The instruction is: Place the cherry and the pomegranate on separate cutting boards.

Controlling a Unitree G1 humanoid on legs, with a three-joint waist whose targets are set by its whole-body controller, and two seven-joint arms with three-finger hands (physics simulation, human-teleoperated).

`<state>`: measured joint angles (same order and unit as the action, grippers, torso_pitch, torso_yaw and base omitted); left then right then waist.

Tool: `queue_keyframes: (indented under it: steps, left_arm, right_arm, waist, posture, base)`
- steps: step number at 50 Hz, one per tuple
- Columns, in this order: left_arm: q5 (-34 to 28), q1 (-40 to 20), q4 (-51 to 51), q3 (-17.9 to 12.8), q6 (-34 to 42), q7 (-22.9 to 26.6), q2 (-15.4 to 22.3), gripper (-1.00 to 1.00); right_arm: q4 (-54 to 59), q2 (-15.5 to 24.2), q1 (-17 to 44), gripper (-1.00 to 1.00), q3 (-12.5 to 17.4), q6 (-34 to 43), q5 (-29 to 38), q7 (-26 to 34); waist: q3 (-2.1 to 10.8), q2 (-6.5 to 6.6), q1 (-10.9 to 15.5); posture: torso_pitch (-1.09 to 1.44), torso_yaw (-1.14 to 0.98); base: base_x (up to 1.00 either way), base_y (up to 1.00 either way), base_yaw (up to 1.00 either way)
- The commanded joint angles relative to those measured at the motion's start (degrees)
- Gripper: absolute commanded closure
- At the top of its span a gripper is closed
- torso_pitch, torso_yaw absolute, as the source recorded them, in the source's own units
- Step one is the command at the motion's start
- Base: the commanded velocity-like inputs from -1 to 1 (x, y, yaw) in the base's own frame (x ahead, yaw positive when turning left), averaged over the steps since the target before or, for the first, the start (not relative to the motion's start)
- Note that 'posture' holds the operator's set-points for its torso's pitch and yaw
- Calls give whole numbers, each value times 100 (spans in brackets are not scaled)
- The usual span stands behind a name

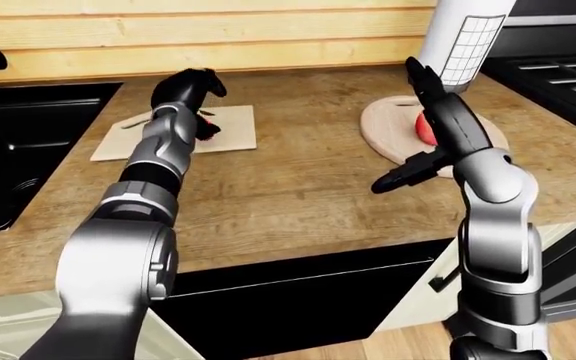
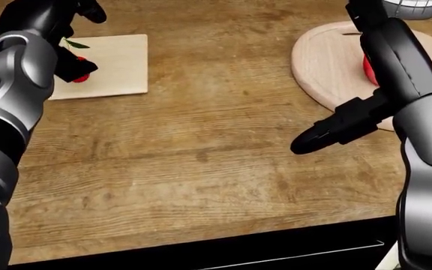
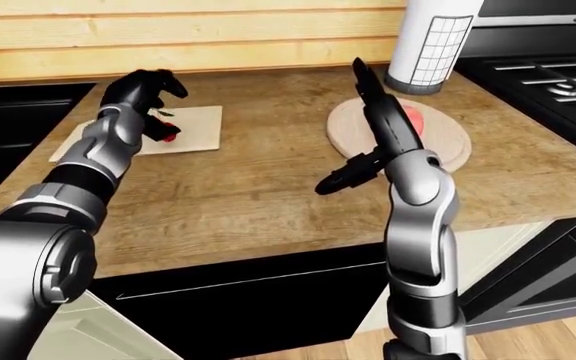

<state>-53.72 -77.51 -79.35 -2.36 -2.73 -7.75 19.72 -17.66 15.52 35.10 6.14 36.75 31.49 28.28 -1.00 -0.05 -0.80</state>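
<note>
In the left-eye view, the left hand (image 1: pixel 190 88) is seen raised over the rectangular board (image 1: pixel 230 129), its fingers spread and nothing gripped. The cherry (image 1: pixel 207 130) is glimpsed just beside the wrist, on the board. The right hand (image 1: pixel 420 77) is held up with fingers straight and released, above the round board (image 1: pixel 384 131), where the pomegranate (image 1: pixel 425 129) is partly hidden by the forearm. A sink (image 1: pixel 28 135) is seen at the left and a stove (image 1: pixel 558 71) at the right.

In the head view, the cherry (image 2: pixel 80 76) lies on the rectangular board (image 2: pixel 118 64), below the left hand (image 2: pixel 47 17) and partly covered by it; whether they touch cannot be told. The pomegranate (image 2: pixel 368 67) shows as a red sliver beside the right forearm.

In the right-eye view, the cherry (image 3: pixel 168 136) is seen on the board under the open fingers (image 3: pixel 173 88). A white cylinder (image 3: pixel 431 45) stands near the round board (image 3: pixel 448 139).
</note>
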Motion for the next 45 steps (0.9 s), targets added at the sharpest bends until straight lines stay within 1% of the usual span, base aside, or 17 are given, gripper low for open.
queue_keyframes:
  steps: [1, 8, 16, 22, 24, 26, 28, 30, 32, 33, 35, 36, 37, 38, 40, 41, 45]
  left_arm:
    - [13, -289, 254, -12, -90, -78, 92, -14]
    - [55, -444, 294, -19, -134, 20, 170, -18]
    - [283, -619, 377, -73, -261, 194, 249, -20]
    - [744, -596, 528, -223, -505, 398, 329, -27]
    - [903, -567, 598, -231, -574, 484, 343, -36]
    - [1195, -538, 739, -330, -635, 621, 357, -53]
    - [1535, -492, 951, -422, -636, 785, 384, -75]
    - [1800, -381, 1234, -439, -608, 896, 420, -99]
    - [2127, -66, 1907, -497, -435, 1116, 461, -100]
    - [2215, 70, 2181, -469, -336, 1199, 470, -100]
    - [2518, 512, 3229, -547, 97, 1447, 477, -100]
    - [2646, 762, 3875, -583, 406, 1596, 472, -100]
    - [2792, 1276, 5256, -684, 1056, 1899, 453, -100]
    - [2880, 1617, 6157, -738, 1555, 2081, 439, -100]
    - [3040, 2057, 7060, -810, 2018, 2195, 443, -100]
    - [3166, 2552, 7895, -928, 2384, 2319, 407, -100]
    - [3481, 3246, 9470, -1108, 3197, 2482, 453, -100]
  right_arm:
    - [-194, 52, 205, -100, 41, -85, 47, -52]
    - [-226, 38, 309, -100, 0, 5, 109, 9]
    - [-268, 53, 484, -100, -21, 136, 178, 109]
    - [-231, 75, 693, -100, -20, 228, 216, 137]
    - [-123, 90, 793, -100, 7, 189, 205, 62]
    - [-38, 110, 891, -100, 56, 156, 171, -24]
    - [4, 170, 1034, -100, 127, 198, 130, -101]
    - [27, 241, 1133, -100, 199, 226, 62, -180]
    - [-51, 366, 1262, -100, 286, 350, -7, -194]
    - [-73, 405, 1279, -100, 302, 379, -53, -214]
    - [-202, 516, 1338, -100, 346, 516, -113, -222]
    - [-266, 568, 1352, -100, 374, 578, -150, -225]
    - [-378, 672, 1410, -100, 461, 685, -193, -206]
    - [-451, 751, 1424, -100, 506, 755, -248, -202]
    - [-523, 873, 1420, -100, 580, 809, -372, -248]
    - [-623, 999, 1433, -100, 692, 888, -449, -235]
    - [-778, 1242, 1396, -100, 809, 1025, -733, -367]
  waist:
    - [176, 3, 0]
    - [166, 6, -2]
    - [149, 11, 3]
    - [132, 18, 3]
    - [127, 25, 5]
    - [127, 30, 6]
    - [125, 33, 10]
    - [120, 34, 12]
    - [105, 34, 15]
    - [97, 36, 15]
    - [81, 41, 15]
    - [72, 44, 13]
    - [64, 47, 11]
    - [62, 54, 5]
    - [24, 54, -16]
    - [10, 47, -11]
    - [-17, 42, 7]
  posture:
    - [0, 0]
    - [0, 0]
    - [0, 0]
    - [0, 0]
    - [0, 0]
    - [0, 0]
    - [0, 0]
    - [0, 0]
    - [0, 0]
    - [0, 0]
    - [0, 0]
    - [0, 0]
    - [0, 0]
    - [0, 0]
    - [0, 0]
    - [0, 0]
    - [0, 0]
  base:
    - [0, 0, 0]
    - [0, 0, 0]
    - [0, 0, 0]
    - [0, 0, 0]
    - [0, 0, 0]
    - [0, 0, 0]
    - [0, 0, 0]
    - [0, 0, 0]
    - [0, 0, 0]
    - [0, 0, 0]
    - [0, 0, 0]
    - [0, 0, 0]
    - [0, 0, 0]
    - [0, 0, 0]
    - [0, 0, 0]
    - [0, 0, 0]
    - [0, 0, 0]
